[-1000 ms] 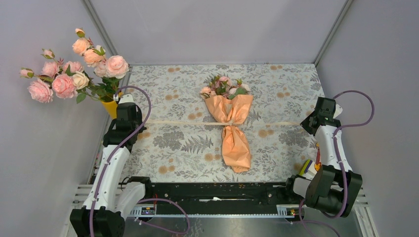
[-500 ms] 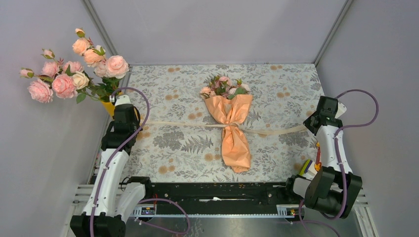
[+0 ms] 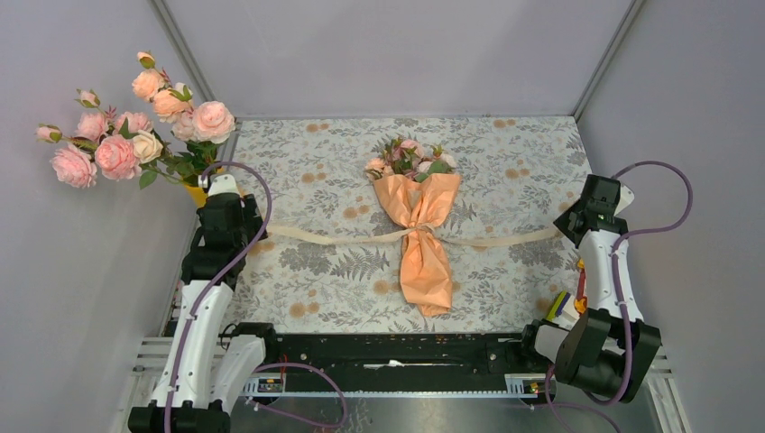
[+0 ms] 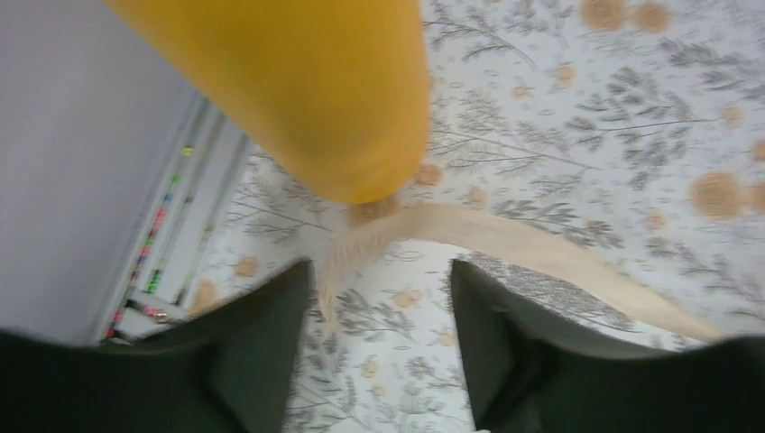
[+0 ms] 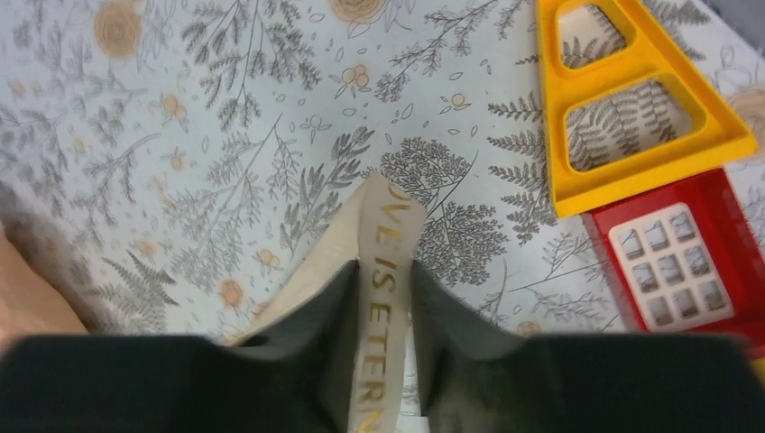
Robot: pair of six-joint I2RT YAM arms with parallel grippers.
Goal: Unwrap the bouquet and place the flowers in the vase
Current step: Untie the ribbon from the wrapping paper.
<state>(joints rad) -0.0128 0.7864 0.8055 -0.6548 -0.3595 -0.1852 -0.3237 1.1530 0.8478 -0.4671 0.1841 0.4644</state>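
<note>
As my left gripper [image 4: 379,271] is opening, empty, off the ribbon [image 4: 541,255] by the vase [image 4: 298,90] and my right gripper [image 5: 383,275] is easing around its other end, whether holding I cannot tell, the tie on the bouquet [image 3: 422,212] lying in the middle of the desk [image 3: 316,153] is slackening.

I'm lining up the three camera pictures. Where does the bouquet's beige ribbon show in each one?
Top external: the ribbon crosses mid-table, side to side, through the bouquet.
Left wrist: its frayed end lies between the open left gripper fingers, below the vase.
Right wrist: bottom centre, lettered, between the right gripper fingers.
Shared landmark: the floral tablecloth.
</note>
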